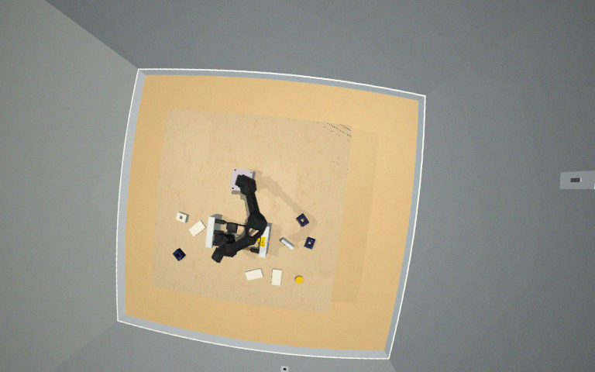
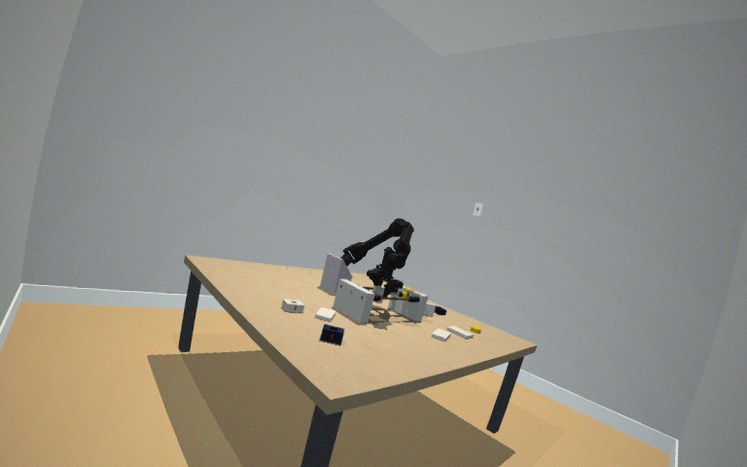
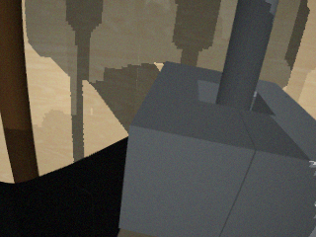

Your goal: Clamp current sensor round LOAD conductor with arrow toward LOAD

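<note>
The fingers, partly open, grasp the grey split-core current sensor [image 3: 188, 178], which surrounds a grey conductor [image 3: 247, 54] between the two upright white panels [image 1: 210, 232] [image 2: 352, 302] on the desk [image 1: 197, 144] [image 2: 374, 374].

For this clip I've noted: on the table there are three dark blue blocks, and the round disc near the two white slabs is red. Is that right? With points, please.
Not quite: the disc [image 1: 299, 279] [image 2: 476, 330] is yellow, not red, as the top view shows. The rest stands: three dark blue blocks are on the table [image 1: 197, 144] [image 2: 385, 374], and the disc is round and near the two white slabs.
</note>
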Tool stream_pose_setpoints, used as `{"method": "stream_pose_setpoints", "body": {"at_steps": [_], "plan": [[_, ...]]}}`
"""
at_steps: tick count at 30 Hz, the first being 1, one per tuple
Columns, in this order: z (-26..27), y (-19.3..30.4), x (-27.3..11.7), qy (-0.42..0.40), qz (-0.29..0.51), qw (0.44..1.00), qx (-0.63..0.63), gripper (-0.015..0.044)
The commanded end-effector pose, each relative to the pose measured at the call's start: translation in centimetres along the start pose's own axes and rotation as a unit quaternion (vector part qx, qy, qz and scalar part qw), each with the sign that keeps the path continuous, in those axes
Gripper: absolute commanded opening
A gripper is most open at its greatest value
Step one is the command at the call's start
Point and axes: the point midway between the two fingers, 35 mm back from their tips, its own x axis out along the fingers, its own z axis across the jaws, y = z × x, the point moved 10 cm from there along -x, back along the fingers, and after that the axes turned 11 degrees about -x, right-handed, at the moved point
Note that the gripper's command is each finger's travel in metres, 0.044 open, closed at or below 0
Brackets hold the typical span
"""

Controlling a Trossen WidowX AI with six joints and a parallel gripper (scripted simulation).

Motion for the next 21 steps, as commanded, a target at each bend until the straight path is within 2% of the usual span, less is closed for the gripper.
{"method": "stream_pose_setpoints", "body": {"at_steps": [1,13,21], "plan": [[0.01,0.01,0.01,0.0,0.0,1.0,0.0,0.0131],[-0.03,-0.18,-0.21,-0.001,-0.001,1.0,0.0,0.044],[-0.01,0.01,0.0,0.0,0.0,1.0,0.0,0.023]]}}
